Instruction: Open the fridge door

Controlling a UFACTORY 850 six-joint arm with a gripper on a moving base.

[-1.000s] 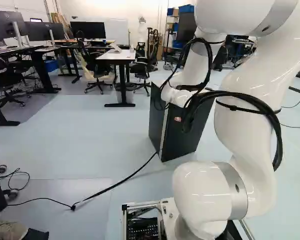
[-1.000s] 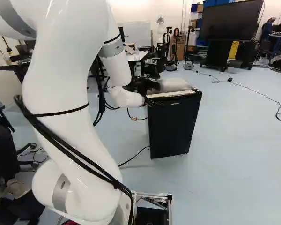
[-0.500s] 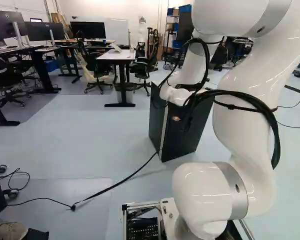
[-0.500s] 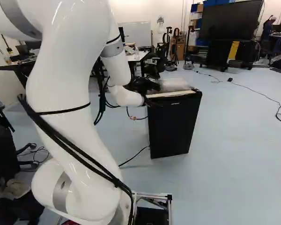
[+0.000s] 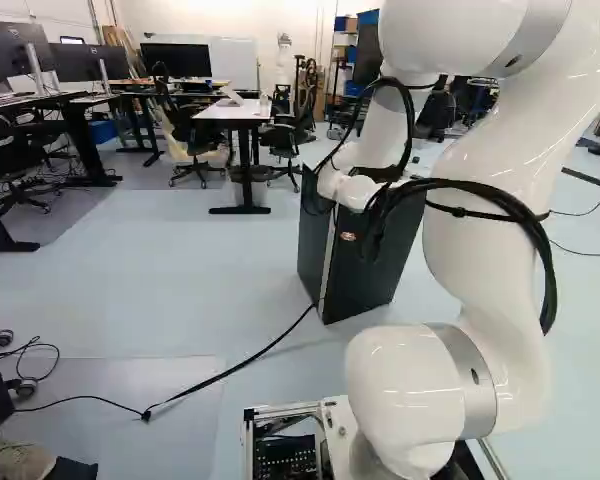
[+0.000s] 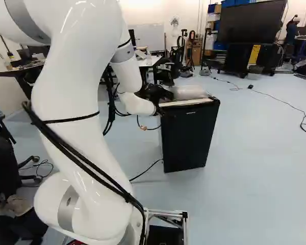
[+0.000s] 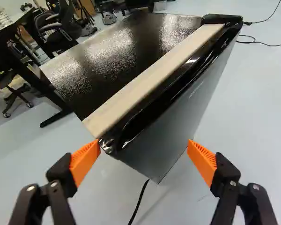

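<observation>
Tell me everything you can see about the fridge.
The fridge is a black box standing upright on the floor, with a shiny, pebbled top, a pale strip near its front edge and a smooth door that looks shut. A cord runs from near its foot. The open gripper is by one top corner; contact is unclear.

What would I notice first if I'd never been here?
The big white robot arm, rising up the left of the right base view, grabs your eye first. Next is the black fridge standing on the floor ahead. In the wrist view, bright orange pads pop out on the wide-open jaws, with a fridge corner ahead between them.
</observation>
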